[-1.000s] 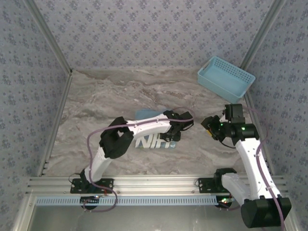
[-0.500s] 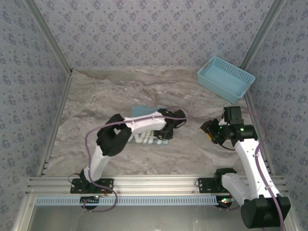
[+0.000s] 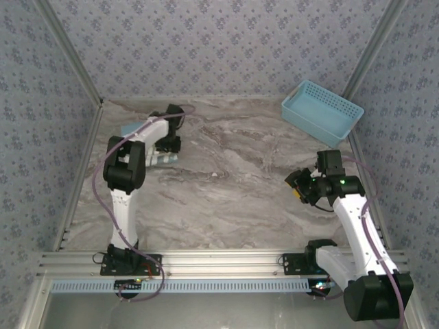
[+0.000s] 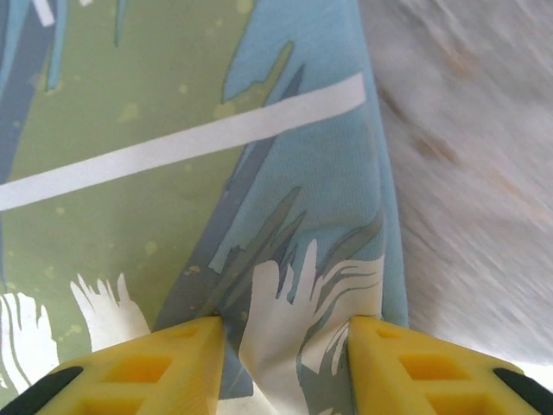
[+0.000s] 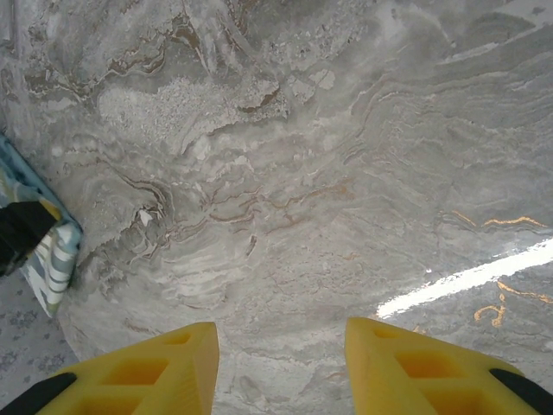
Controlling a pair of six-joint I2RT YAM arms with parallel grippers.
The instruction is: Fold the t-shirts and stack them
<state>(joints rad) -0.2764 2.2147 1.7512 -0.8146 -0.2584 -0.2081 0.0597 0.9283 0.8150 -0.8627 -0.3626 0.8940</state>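
Straddling a raised fold of the t-shirt, the left gripper has its yellow fingers apart, with printed cloth running between and ahead of them; whether they pinch it I cannot tell. The right gripper hangs with its fingers spread over the bare marble table, the t-shirt lying well off to their left, touching neither.

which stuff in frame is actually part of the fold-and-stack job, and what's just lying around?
Part of the job:
- t-shirt, light blue, printed, at the far left of the table
- left gripper, fingers astride the t-shirt

Lying about:
- basket, light blue lattice, far right corner
- right gripper, open over bare marble, holding nothing
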